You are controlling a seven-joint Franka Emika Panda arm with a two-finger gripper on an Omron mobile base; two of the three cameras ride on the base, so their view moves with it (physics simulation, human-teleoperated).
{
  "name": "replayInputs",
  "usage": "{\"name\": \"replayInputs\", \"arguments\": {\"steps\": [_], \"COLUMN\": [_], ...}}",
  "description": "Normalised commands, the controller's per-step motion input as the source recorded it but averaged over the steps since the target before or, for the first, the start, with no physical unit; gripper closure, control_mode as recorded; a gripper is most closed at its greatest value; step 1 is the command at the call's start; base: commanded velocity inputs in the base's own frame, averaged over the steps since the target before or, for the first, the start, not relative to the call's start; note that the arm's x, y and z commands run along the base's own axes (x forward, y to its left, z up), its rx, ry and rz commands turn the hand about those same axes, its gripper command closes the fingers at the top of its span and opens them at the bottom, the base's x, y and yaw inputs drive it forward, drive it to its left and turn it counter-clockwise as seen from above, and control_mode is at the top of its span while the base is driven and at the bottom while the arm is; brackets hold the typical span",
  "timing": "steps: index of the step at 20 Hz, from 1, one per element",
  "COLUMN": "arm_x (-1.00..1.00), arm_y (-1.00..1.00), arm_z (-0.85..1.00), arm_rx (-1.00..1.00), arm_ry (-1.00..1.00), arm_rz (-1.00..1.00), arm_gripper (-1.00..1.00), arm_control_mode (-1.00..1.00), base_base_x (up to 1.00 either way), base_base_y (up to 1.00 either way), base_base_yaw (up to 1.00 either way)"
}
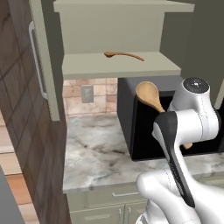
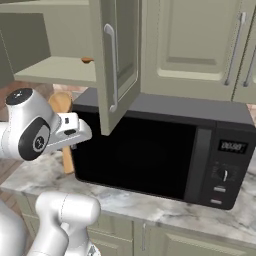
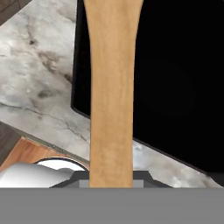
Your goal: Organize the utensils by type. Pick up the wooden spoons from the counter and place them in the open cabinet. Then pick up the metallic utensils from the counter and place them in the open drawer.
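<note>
My gripper (image 3: 111, 178) is shut on the handle of the long wooden spoon (image 3: 111, 87). The spoon is held off the counter (image 1: 96, 148) in front of the black microwave, with its round bowl (image 1: 148, 94) pointing up below the open cabinet (image 1: 122, 68). From the right, the bowl (image 2: 61, 102) shows behind my white hand. The slim wooden spoon (image 1: 124, 55) lies flat on the cabinet's lower shelf. The metallic utensils and the drawer are out of view.
A black microwave (image 2: 150, 145) stands on the counter right behind the held spoon. The cabinet door (image 2: 117, 60) hangs open over the microwave's left end. A brown wall panel (image 1: 22, 109) borders the counter on the left. Closed sage cabinets (image 2: 200, 45) hang to the right.
</note>
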Motion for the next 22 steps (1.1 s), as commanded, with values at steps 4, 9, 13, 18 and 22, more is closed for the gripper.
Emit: {"name": "replayInputs", "arguments": {"steps": [4, 9, 13, 18, 22], "arm_x": [0.0, 0.0, 0.0, 0.0, 0.0], "arm_y": [0.0, 0.0, 0.11, 0.14, 0.02], "arm_z": [0.0, 0.0, 0.06, 0.24, 0.4], "arm_rx": [0.0, 0.0, 0.0, -0.01, -0.02], "arm_ry": [0.0, 0.0, -0.08, -0.17, -0.16], "arm_rz": [0.0, 0.0, 0.0, -0.01, -0.03], "arm_gripper": [1.0, 1.0, 1.0, 1.0, 1.0], "arm_control_mode": [1.0, -1.0, -1.0, -1.0, -1.0], "base_base_x": [0.17, 0.0, 0.0, 0.0, 0.0], "base_base_y": [0.12, 0.0, 0.0, 0.0, 0.0], "base_base_yaw": [-0.05, 0.0, 0.0, 0.0, 0.0]}}
